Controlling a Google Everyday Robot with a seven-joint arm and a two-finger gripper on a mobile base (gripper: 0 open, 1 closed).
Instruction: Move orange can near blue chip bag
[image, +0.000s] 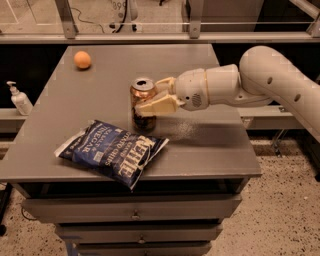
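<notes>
My view: grey cabinet, dim room
I see a grey tabletop (210, 150) over drawers (90, 209), speckled floor (282, 212), metal rail (240, 36) behind

**One arm, reaching in from the right, gripper clamped on sideways**

The white arm (280, 75) comes in from the right edge and bends at a fat rounded elbow, then the forearm runs roughly level toward the left. The wrist (210, 89) is a bulky white housing with a thin gold band round it. The gripper (148, 96) sits at the far left end of all that, around mid-picture, pointing left and a touch downward. Its two pale cream fingers (160, 104) are closed on the orange can (142, 87), one on the far side and one on the near side, gripping the upper half.
</notes>
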